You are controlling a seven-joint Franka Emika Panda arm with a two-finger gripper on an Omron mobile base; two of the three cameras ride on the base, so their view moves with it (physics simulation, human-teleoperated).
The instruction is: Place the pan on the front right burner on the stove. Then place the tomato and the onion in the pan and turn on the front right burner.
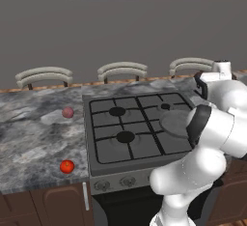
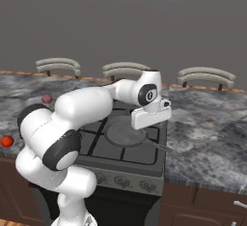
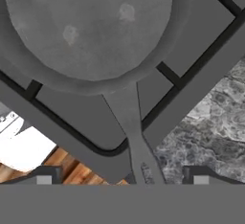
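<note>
The dark grey pan [image 1: 174, 122] [image 2: 126, 133] [image 3: 91, 27] lies flat on the grate over the front right burner of the stove [image 1: 99, 166] [image 2: 144, 168], hiding the burner cap. Its handle [image 3: 127, 108] [image 2: 161, 146] points toward the stove's front right corner. My gripper [image 2: 150, 119] [image 3: 122, 176] hovers just above the handle, open, with the handle running between the two fingertips and clear of both. On the counter left of the stove, the red tomato [image 1: 67, 166] [image 2: 6, 141] sits near the front edge. The pinkish-purple onion [image 1: 68, 112] [image 2: 47, 98] lies farther back.
A row of round knobs [image 1: 128, 181] [image 2: 144, 185] lines the stove front. Three other burners [image 1: 125, 136] show under black grates. Marble counter [image 1: 29, 138] [image 2: 212, 138] flanks both sides. Chair backs [image 1: 122, 70] stand behind the counter. My own arm [image 1: 212, 133] covers the stove's right side.
</note>
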